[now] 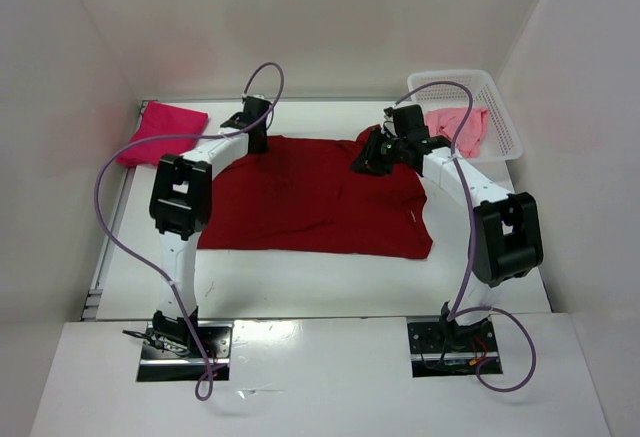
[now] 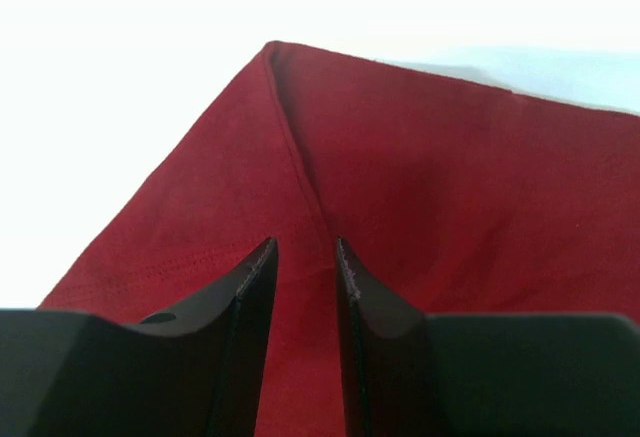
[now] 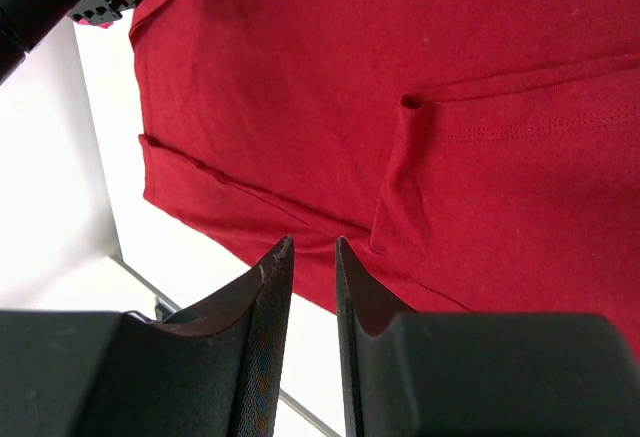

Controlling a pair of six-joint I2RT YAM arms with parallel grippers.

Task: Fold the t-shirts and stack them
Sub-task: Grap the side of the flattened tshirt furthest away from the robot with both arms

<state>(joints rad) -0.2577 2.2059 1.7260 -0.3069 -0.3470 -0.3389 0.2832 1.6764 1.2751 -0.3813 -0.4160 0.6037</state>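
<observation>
Left gripper [image 2: 305, 247] sits over the centre dark red shirt [image 1: 310, 197], hold unclear; right gripper [image 3: 313, 242] hangs parted, empty. Three shirts: magenta shirt [image 1: 160, 132] far left, light pink shirt [image 1: 460, 125] in the basket [image 1: 507, 122] far right.

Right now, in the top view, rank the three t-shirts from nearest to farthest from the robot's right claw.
1. Dark red shirt, spread mid-table, at the right claw.
2. Light pink shirt, in the basket, far right.
3. Magenta shirt, far left.
</observation>
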